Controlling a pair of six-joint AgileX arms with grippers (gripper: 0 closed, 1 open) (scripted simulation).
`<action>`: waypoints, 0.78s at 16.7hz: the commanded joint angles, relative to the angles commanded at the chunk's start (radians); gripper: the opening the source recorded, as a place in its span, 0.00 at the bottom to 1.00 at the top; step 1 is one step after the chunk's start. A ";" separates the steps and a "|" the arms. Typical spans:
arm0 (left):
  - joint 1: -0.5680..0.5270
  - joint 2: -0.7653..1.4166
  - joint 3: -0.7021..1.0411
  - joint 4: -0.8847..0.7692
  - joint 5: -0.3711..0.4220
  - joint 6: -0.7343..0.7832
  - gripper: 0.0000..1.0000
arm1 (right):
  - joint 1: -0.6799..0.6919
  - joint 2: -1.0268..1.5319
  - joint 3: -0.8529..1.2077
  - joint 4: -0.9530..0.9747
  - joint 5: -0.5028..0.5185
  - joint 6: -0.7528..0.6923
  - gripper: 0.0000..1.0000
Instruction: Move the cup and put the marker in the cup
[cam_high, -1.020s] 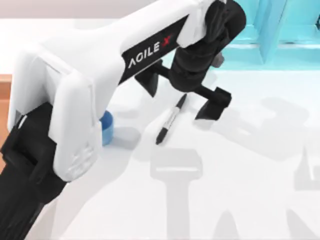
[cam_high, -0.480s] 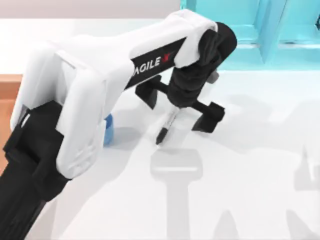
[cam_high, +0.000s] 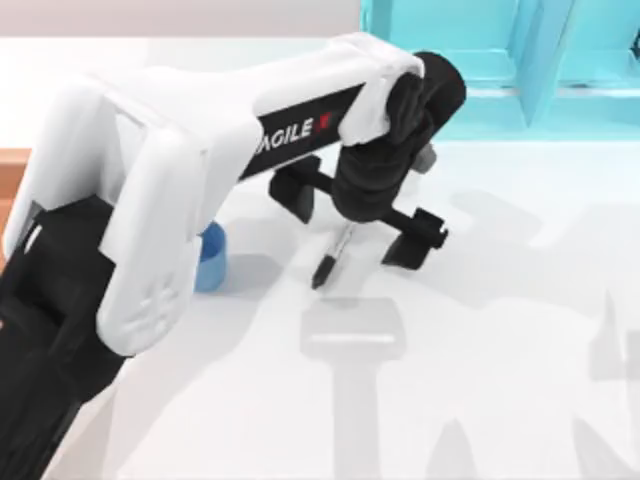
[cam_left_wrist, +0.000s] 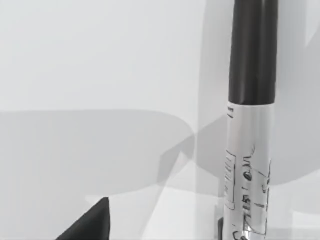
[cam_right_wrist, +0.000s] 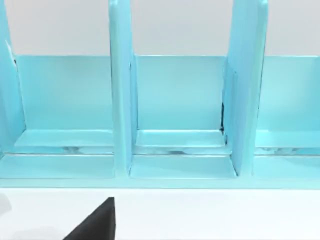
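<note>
Your left arm reaches from the lower left of the top view across the bench (cam_high: 500, 400), and its gripper (cam_high: 355, 222) hangs directly over the marker (cam_high: 333, 257). The jaws are spread wide, one finger (cam_high: 296, 190) on the far-left side of the marker and the other on the near-right side, with the marker's upper part passing under the wrist between them. You cannot tell from above whether the fingertips touch the bench.

The marker lies flat on the white bench, slanted, its lower tip pointing toward the near left. In the left wrist view the marker's (cam_left_wrist: 250, 125) black barrel and its white label band run close under the camera, with bare bench beside it.

The cup (cam_high: 210, 258) stands upright to the left of the marker, well apart from it, and half of it is hidden under the arm's white link. The bench between cup and marker is bare.

You have wide open bench to the right and toward the near edge, crossed by grey shadows. Along the far edge on the right stands a turquoise rack (cam_high: 500, 60) with upright dividers; the gripper's wrist sits near its front left corner. The right wrist view looks straight at the rack's (cam_right_wrist: 175, 110) compartments, with a dark fingertip (cam_right_wrist: 97, 222) of the right gripper low in view; you cannot tell how those jaws stand.
</note>
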 joint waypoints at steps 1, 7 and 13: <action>0.000 0.000 0.000 0.000 0.000 0.000 1.00 | 0.000 0.000 0.000 0.000 0.000 0.000 1.00; 0.000 0.000 0.000 0.000 0.000 0.000 0.55 | 0.000 0.000 0.000 0.000 0.000 0.000 1.00; 0.000 0.000 0.000 0.000 0.000 0.000 0.10 | 0.000 0.000 0.000 0.000 0.000 0.000 1.00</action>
